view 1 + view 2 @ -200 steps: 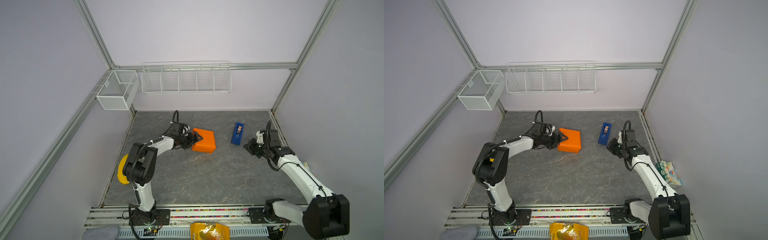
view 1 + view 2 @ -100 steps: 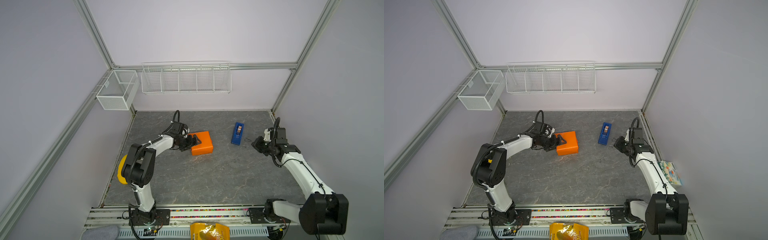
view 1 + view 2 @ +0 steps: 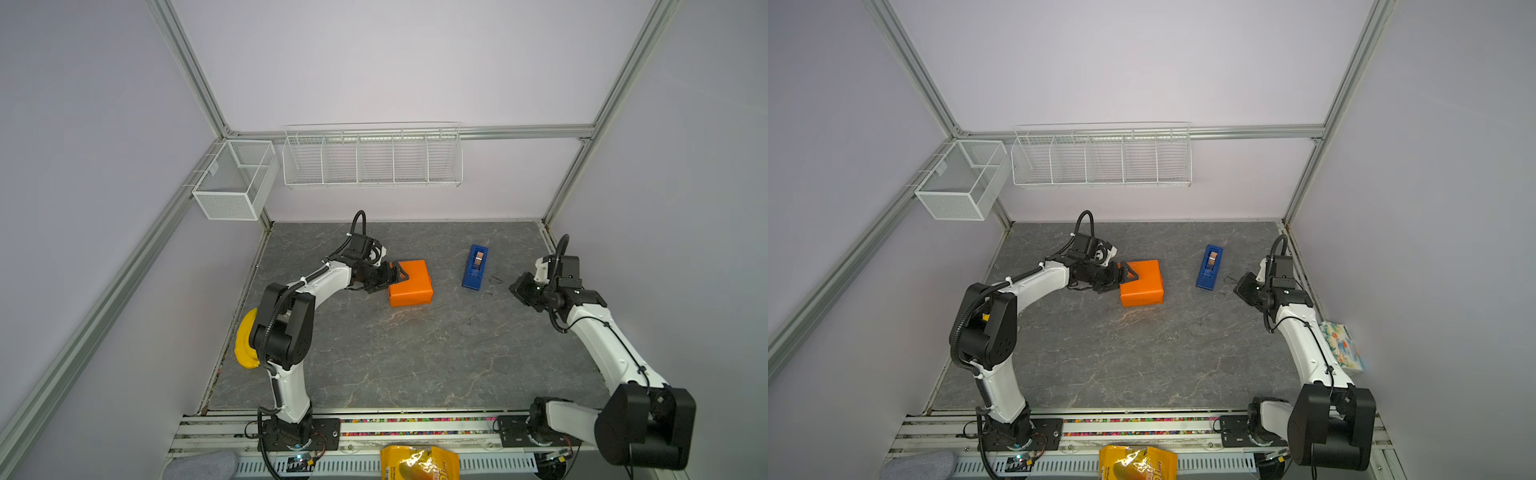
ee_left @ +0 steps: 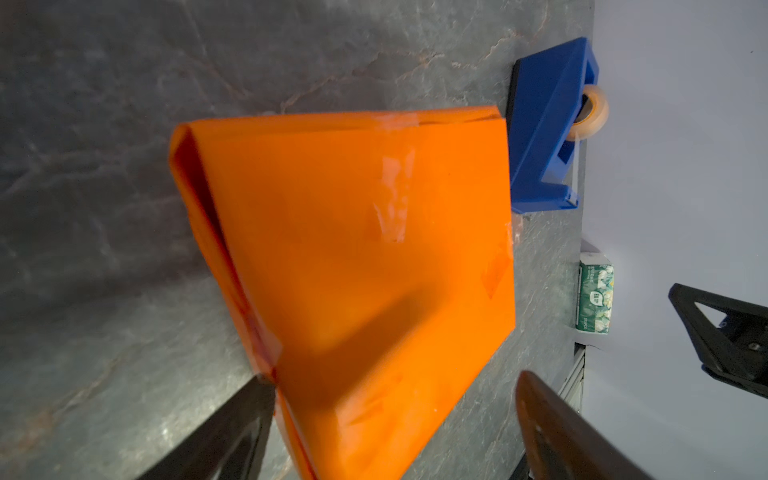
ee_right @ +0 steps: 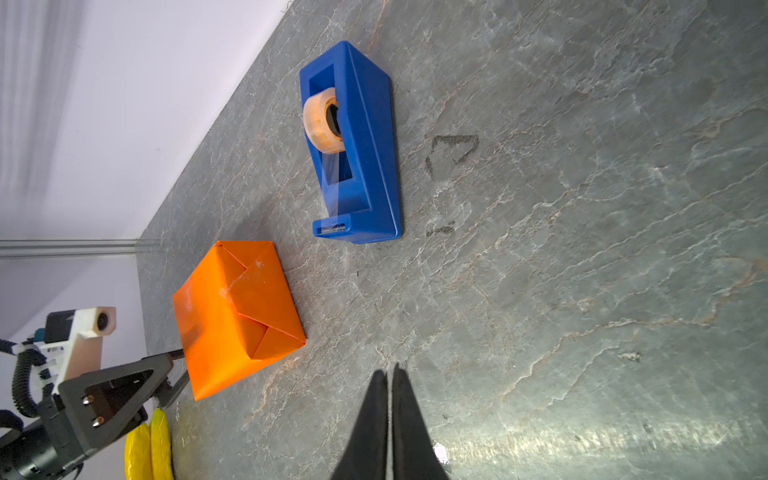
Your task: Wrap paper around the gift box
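Both top views look from high above the front edge of the desk [image 3: 415, 353], down toward the back wall [image 3: 374, 83], and share the whole desk. The left wrist camera is very near the orange paper [image 4: 353, 270], which fills its frame's middle, with the left claw [image 4: 395, 378] at the lower edge. The right wrist camera looks low over the desk from farther off, with the right claw [image 5: 388, 370] at the lower edge. Both wrist views share the paper and the tape dispenser [image 5: 361, 145].

The left arm [image 3: 322, 281] reaches forward and inward, the left gripper [image 3: 397, 275] low, jaws spread wide. The right arm [image 3: 603, 345] angles forward, the right gripper [image 5: 388, 374] pinched closed.
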